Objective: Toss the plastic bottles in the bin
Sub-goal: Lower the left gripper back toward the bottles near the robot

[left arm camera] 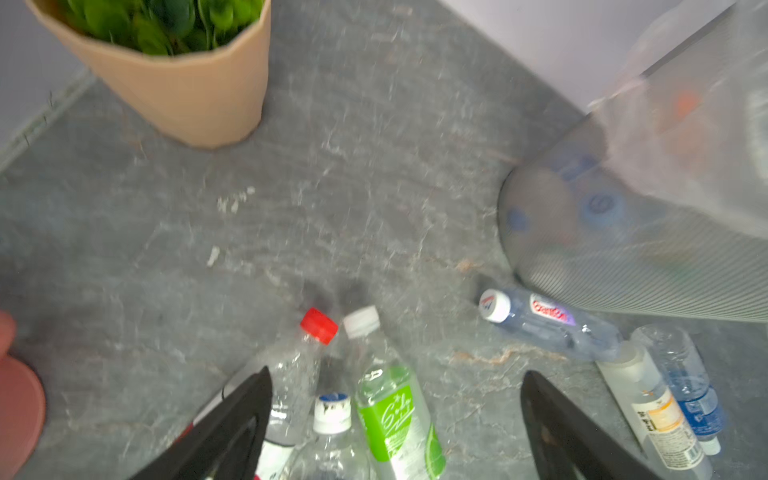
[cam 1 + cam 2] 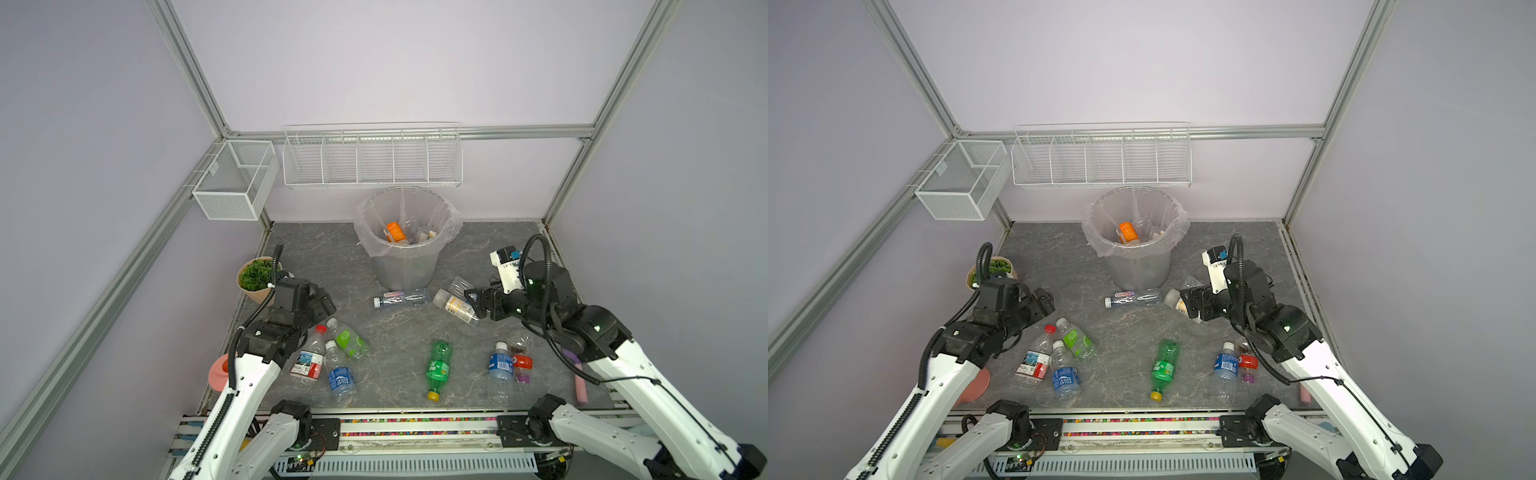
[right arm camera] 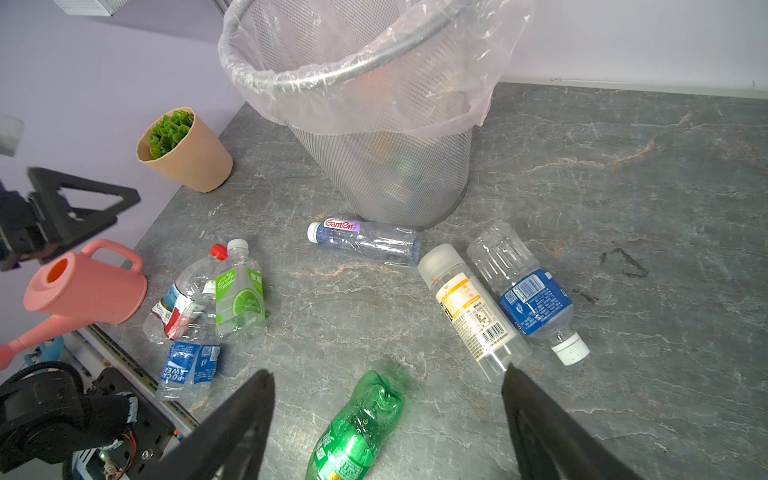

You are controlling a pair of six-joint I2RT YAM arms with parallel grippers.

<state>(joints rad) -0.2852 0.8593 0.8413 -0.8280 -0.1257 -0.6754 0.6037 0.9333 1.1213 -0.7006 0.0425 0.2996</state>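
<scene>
**Both pincers gaping empty; bottles lying loose around the bin**

The left pincer (image 1: 397, 372) is standing wide open and gripping nothing. Its black fingers (image 1: 232, 424) are hanging over a cluster of three plastic bottles. Just ahead of the fingertips the red-capped bottle (image 1: 297, 370) and the green-label bottle (image 1: 390, 415) are lying side by side, caps pointing away from the pincer. The Pocari bottle (image 2: 340, 376) is lying against them, nearer the arm. The left wrist view is blurring, so contact cannot be judged.

The bin (image 2: 405, 266) is standing upright well ahead of this pincer, toward the right pincer's side. It is wearing a clear bag and holding an orange-label bottle (image 2: 395, 232) among clear ones. The Ganten bottle (image 2: 401, 298) is lying on its side against the bin's foot, between the two pincers.

The right pincer (image 3: 387, 370) is also standing wide open, gripping nothing. The frosted bottle (image 3: 469, 307) is lying just ahead of one fingertip, base nearest the pincer; whether they are touching cannot be told. The ribbed blue-label bottle (image 3: 528, 299) is lying just beside it. The green bottle (image 3: 357, 428) is lying near this pincer, toward the robot's base. Behind the pincer, beside its arm, the rear blue-label bottle (image 2: 500, 368) and the red-label bottle (image 2: 521, 361) are lying together.

The tan plant pot (image 2: 253, 278) is standing just beside the left pincer, and the pink watering can (image 3: 83, 286) is sitting behind it.
</scene>
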